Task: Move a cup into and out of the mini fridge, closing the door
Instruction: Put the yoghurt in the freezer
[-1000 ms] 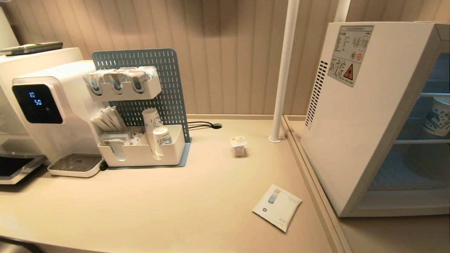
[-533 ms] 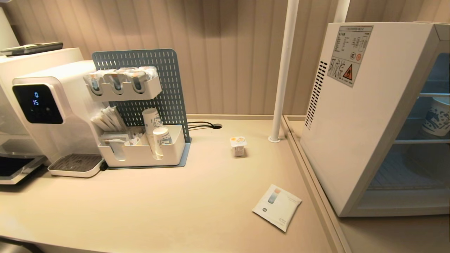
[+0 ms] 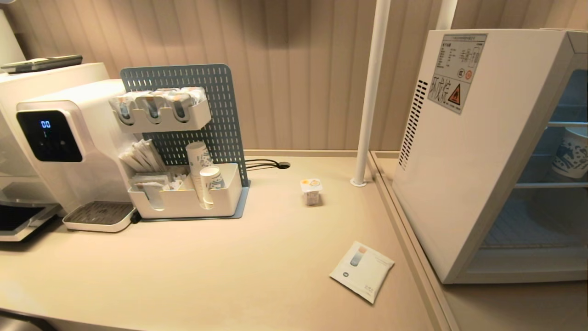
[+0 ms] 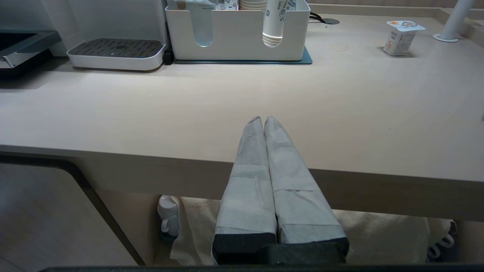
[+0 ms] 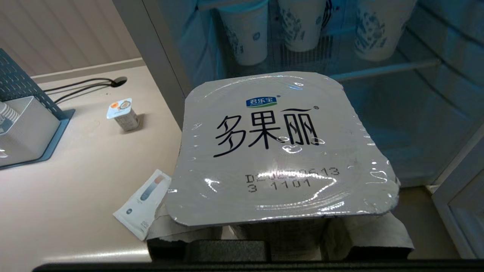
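My right gripper (image 5: 280, 236) is shut on a small yogurt cup with a silvery foil lid (image 5: 280, 151) printed in black characters. It holds this cup in front of the mini fridge's (image 3: 464, 151) lit interior. A pale frame with glass (image 5: 463, 189) at the right looks like the open door. Another tiny white cup with a yellow-orange lid (image 3: 311, 191) stands on the counter near the white pole. The left gripper (image 4: 263, 120) is shut and empty at the counter's front edge. Neither arm shows in the head view.
Blue-patterned paper cups (image 5: 245, 34) stand on the fridge's upper wire shelf. A white sachet (image 3: 363, 271) lies on the counter by the fridge's raised ledge. At the left are a water dispenser (image 3: 59, 142) and a pegboard organiser (image 3: 183, 188). A white pole (image 3: 370, 92) rises beside the fridge.
Only the digits on the water dispenser's display have changed; nothing else differs in the head view.
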Tool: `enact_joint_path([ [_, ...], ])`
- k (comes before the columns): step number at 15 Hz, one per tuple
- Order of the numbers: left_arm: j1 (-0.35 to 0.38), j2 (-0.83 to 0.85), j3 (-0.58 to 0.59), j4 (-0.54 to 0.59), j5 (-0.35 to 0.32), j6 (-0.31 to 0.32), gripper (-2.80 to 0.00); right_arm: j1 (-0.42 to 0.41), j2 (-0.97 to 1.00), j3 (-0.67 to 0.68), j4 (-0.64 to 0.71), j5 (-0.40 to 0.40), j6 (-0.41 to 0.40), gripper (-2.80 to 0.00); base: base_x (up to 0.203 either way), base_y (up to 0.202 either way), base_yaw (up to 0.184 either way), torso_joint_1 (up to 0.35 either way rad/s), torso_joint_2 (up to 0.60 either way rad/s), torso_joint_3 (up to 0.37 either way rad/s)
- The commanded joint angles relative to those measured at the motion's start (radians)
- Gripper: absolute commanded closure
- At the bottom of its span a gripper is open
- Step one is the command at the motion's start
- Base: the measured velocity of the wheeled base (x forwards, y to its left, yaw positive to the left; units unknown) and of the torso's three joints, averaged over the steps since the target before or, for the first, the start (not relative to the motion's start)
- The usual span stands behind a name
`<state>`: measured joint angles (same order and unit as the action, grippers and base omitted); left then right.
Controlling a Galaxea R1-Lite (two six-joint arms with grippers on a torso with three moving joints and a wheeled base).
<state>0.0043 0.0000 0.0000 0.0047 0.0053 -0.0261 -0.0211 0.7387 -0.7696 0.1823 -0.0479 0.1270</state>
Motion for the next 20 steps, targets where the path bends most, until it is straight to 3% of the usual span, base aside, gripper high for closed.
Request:
enact_joint_path([
  [1, 0.000, 0.002, 0.002, 0.000, 0.001, -0.001, 0.00, 0.000, -0.012, 0.066, -0.026, 0.000, 0.006, 0.00, 0.000, 0.000, 0.000, 0.000, 0.00, 0.000],
  [4, 0.000, 0.002, 0.002, 0.000, 0.001, -0.001, 0.00, 0.000, 0.041, 0.076, -0.039, 0.003, 0.026, 0.00, 0.000, 0.000, 0.000, 0.000, 0.00, 0.000],
  [12, 0.000, 0.002, 0.002, 0.000, 0.001, -0.001, 0.00, -0.026, 0.212, 0.222, -0.308, 0.002, 0.029, 0.00, 0.000, 0.000, 0.000, 0.000, 0.00, 0.000],
  [16, 0.000, 0.002, 0.002, 0.000, 0.001, -0.001, 0.00, -0.057, 0.292, 0.230, -0.342, 0.004, 0.033, 0.00, 0.000, 0.000, 0.000, 0.000, 0.00, 0.000],
  [20, 0.000, 0.002, 0.002, 0.000, 0.001, -0.001, 0.00, -0.107, 0.460, 0.223, -0.530, 0.010, 0.035, 0.00, 0.000, 0.000, 0.000, 0.000, 0.00, 0.000],
])
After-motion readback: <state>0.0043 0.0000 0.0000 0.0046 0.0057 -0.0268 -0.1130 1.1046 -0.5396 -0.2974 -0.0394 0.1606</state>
